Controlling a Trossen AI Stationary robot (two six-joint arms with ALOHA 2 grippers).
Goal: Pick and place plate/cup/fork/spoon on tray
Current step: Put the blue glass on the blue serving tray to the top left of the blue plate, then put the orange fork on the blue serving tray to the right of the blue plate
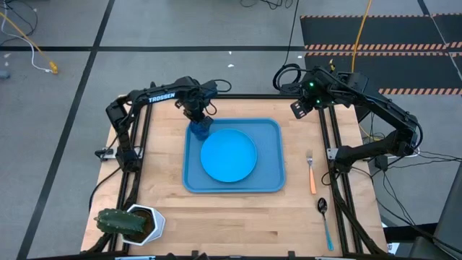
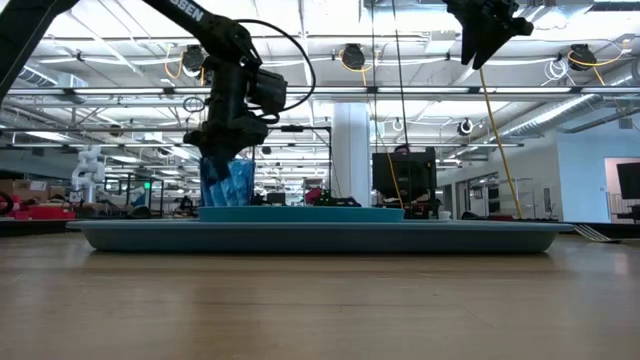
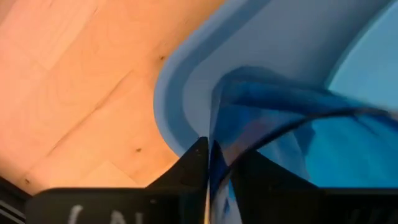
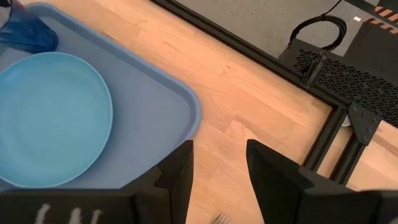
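The blue tray (image 1: pixel 268 130) lies mid-table with the round blue plate (image 1: pixel 228 156) on it. The dark-blue cup (image 1: pixel 200 130) stands upright in the tray's far left corner (image 3: pixel 180 93), beside the plate. My left gripper (image 1: pixel 196 112) points down over the cup and is shut on its rim. My right gripper (image 1: pixel 307 101) hangs open high over the table's far right, holding nothing (image 4: pixel 219 165). The orange-handled fork (image 1: pixel 311 173) and the blue-handled spoon (image 1: pixel 325 220) lie on the wood right of the tray. My left gripper has the cup's wall at the rim (image 3: pixel 214 155) between its two fingers, one finger outside the cup and one inside. The fingers come from above, pointing down. The cup (image 2: pixel 228 183) stands upright with its base on the tray (image 2: pixel 320 235).
A potted cactus (image 1: pixel 130 224) stands at the table's near left corner. Black frame rails run along the table's left and right sides (image 1: pixel 339 180). Bare wood lies between the tray and the near edge.
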